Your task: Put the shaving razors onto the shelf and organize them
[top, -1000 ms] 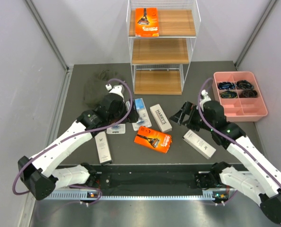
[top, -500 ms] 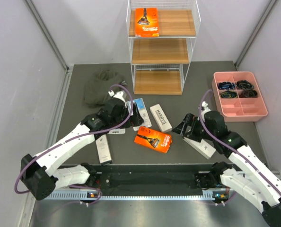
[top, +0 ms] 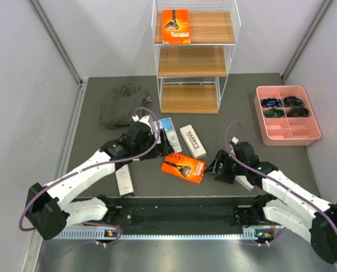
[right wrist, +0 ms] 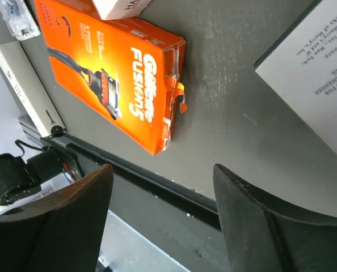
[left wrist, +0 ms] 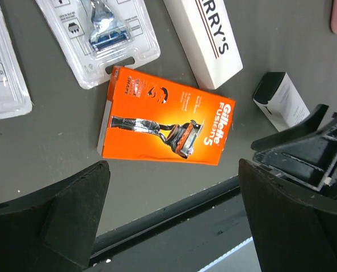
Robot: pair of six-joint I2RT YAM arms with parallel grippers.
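Count's in: two orange boxes point(top: 183, 167), two clear blister packs point(left wrist: 106, 39), three white boxes point(top: 192, 141). One shelf point(top: 192, 61), one pink tray point(top: 279, 131), one dark cloth point(top: 118, 105).

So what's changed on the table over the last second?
Both arms drew nearer the orange Gillette box on the table: the left gripper came from over the blister packs, the right gripper came down beside a white box. Both jaws open, nothing grasped. Packs and shelf stayed put.
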